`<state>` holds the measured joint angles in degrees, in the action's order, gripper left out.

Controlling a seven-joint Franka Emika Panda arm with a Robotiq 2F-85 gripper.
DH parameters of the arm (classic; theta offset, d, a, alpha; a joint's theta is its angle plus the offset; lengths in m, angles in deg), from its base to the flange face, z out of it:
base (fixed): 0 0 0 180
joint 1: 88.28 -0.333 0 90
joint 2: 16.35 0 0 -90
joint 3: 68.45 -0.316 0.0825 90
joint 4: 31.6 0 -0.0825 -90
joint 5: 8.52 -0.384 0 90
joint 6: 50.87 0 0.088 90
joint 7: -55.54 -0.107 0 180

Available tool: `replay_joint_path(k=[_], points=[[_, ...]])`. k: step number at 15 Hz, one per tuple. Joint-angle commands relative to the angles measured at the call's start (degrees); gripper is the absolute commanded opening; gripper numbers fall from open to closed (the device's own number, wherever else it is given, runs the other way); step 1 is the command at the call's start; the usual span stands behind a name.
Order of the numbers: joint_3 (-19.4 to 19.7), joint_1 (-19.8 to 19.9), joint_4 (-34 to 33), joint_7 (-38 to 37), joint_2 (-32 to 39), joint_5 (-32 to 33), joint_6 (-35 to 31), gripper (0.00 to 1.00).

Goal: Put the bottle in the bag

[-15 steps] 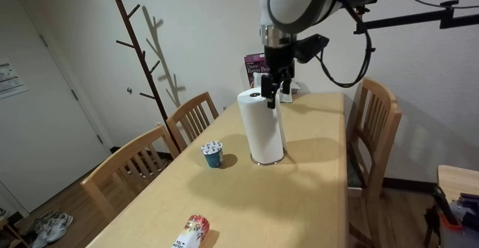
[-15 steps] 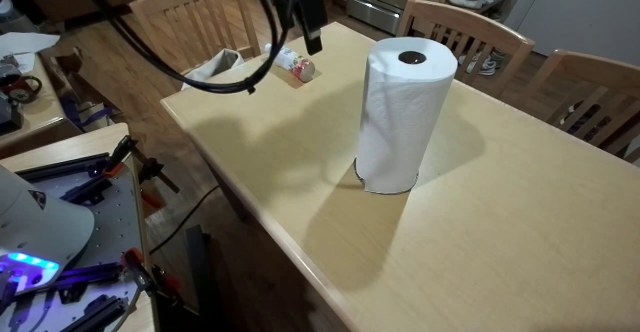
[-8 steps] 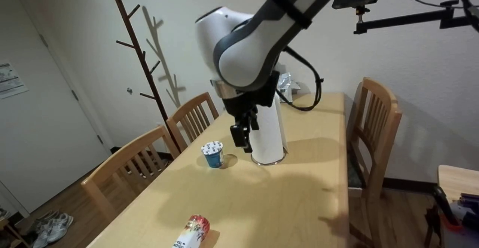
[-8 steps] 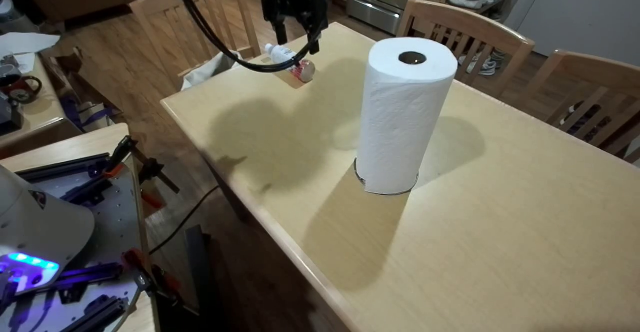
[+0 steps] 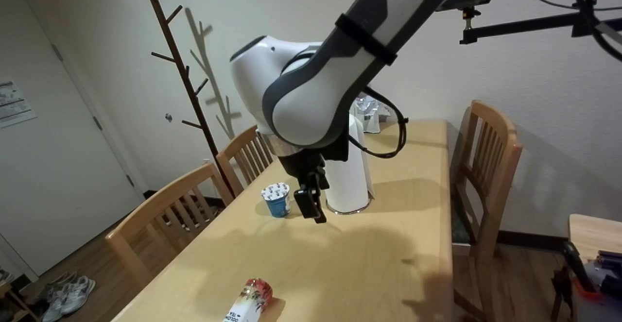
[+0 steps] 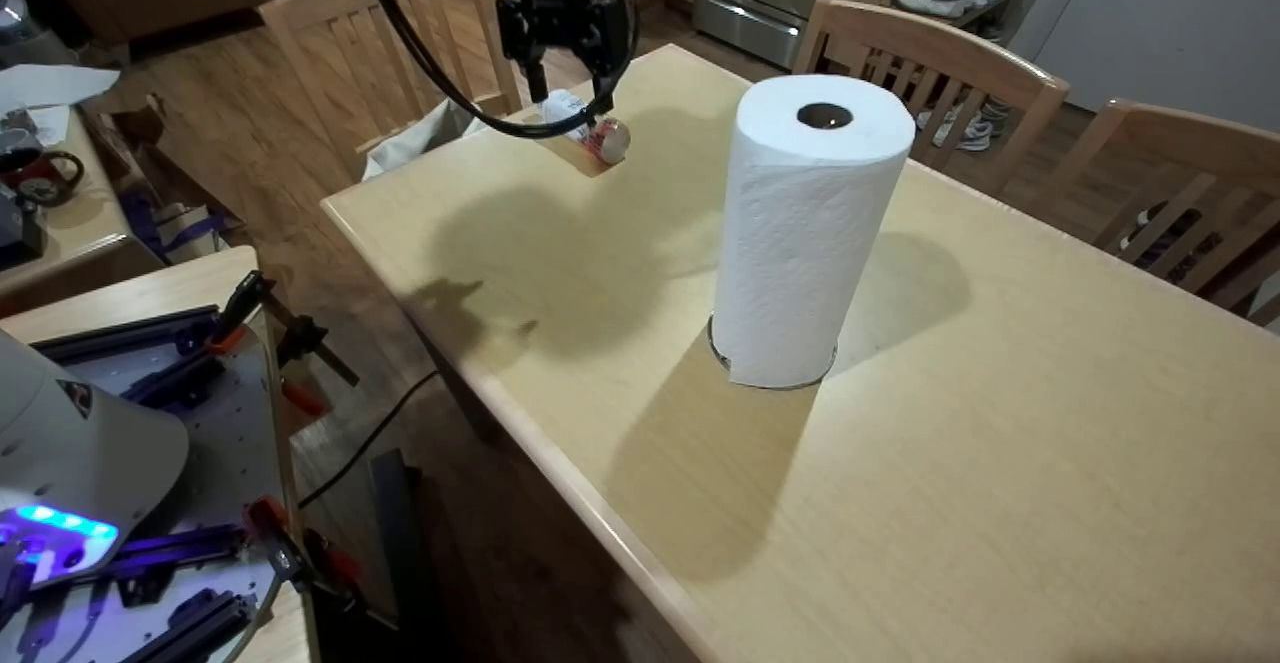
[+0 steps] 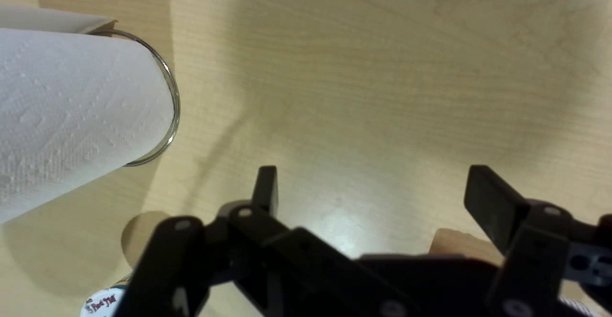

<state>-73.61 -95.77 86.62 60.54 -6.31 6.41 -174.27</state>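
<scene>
Two fingers, spread wide, hang above the table where the bottle lies.

In an exterior view, the robot arm bends over the wooden table and hides part of the white paper roll, while its black gripper hangs in the air, near the small blue cup. The bottle, white and red, lies well apart from the gripper, and the lower edge of the view cuts it. Wooden chairs stand on both sides.
</scene>
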Motion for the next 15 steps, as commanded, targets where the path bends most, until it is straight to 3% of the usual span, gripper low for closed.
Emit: replay_joint_path(k=[1, 4, 10, 12, 14, 15], points=[[-0.2, 0.2, -0.1, 0.0, 0.0, 0.0, 0.1, 1.0], [-0.5, 0.3, -1.6, 2.7, 1.3, -0.2, -0.2, 1.0], [-3.4, -3.8, -21.5, 13.0, 15.5, 3.7, 14.3, 1.0], [-5.0, -4.7, -26.6, 17.7, 20.0, 2.4, 14.7, 1.0], [-6.4, -3.9, -27.0, 22.7, 19.8, 0.9, 9.8, 1.0], [-5.2, -5.1, -24.5, 17.4, 18.8, 2.0, 11.2, 1.0]])
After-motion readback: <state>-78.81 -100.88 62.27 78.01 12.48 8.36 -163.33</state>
